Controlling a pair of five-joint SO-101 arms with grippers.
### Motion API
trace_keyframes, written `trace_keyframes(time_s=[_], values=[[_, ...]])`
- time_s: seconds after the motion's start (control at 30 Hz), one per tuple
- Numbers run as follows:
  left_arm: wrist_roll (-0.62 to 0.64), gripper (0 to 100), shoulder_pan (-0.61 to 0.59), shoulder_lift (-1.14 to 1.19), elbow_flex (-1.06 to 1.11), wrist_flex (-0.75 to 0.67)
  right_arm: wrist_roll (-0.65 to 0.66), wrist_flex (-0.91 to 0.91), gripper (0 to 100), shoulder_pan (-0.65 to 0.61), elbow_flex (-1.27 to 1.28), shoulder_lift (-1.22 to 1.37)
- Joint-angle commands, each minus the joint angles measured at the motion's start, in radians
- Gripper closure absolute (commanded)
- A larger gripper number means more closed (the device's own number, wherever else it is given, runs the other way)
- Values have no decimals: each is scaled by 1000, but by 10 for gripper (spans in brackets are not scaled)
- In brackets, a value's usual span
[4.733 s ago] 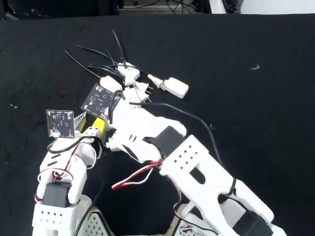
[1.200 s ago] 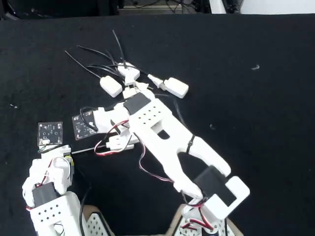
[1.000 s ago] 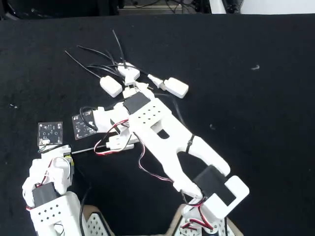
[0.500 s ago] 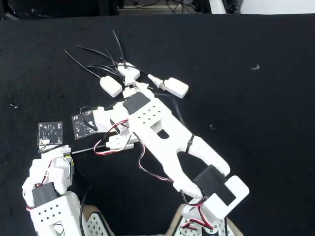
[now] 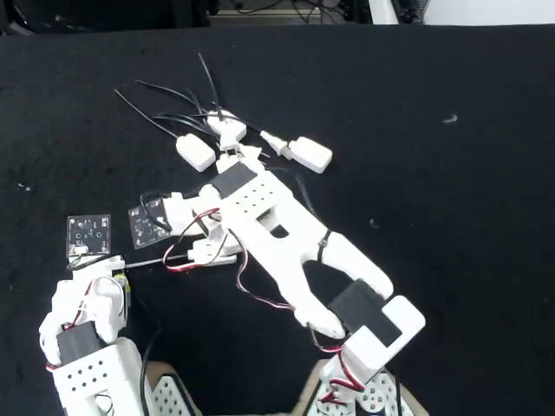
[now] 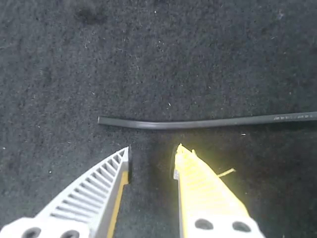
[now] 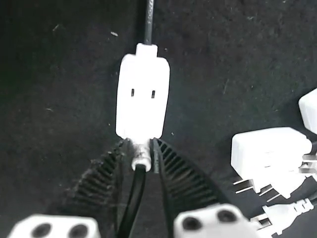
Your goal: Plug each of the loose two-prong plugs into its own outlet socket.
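A white outlet socket (image 7: 142, 101) with two slots lies on the black cloth, a black cord leaving its far end. My right gripper (image 7: 143, 151) is shut on the white neck of a plug (image 7: 140, 159) that sits against the socket's near end; its black cord runs back between the fingers. Beside it lie other loose white plugs (image 7: 270, 148) with bare prongs. In the high view the right arm (image 5: 260, 217) stretches over the plug cluster (image 5: 230, 130). My left gripper (image 6: 152, 151) is open, low over the cloth, just short of a black cable end (image 6: 101, 120).
Another white plug block (image 5: 308, 154) and the socket block (image 5: 195, 152) lie at the table's middle with thin black wires (image 5: 160, 108) fanning to the far left. Two small black dotted boards (image 5: 89, 236) (image 5: 147, 221) sit near the arms. The black cloth (image 5: 451, 217) to the right is bare.
Over the last half second the right arm's elbow and base shifted slightly left and its wrist edged toward the plugs. The left arm, pulled back earlier, has stayed still for the last second.
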Motion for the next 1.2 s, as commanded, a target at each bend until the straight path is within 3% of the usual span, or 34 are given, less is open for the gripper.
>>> trace_keyframes(time_s=[0.0,0.33,0.47,0.57,0.93,1.07,1.17], values=[[-8,841,-13,-2,-8,5,14,-11,988,17,-31,2],[-8,841,-13,-2,-8,5,-40,-9,982,12,-31,2],[-8,840,-13,-2,-8,5,-189,-8,851,17,-70,2],[-8,840,-13,-2,-8,5,-181,15,771,11,-88,1],[-8,840,-13,-3,-8,5,-164,319,762,6,-309,1],[-8,840,-13,-3,-8,5,-169,339,762,-37,-303,2],[-8,840,-13,-3,-8,5,-242,276,762,-89,-249,8]])
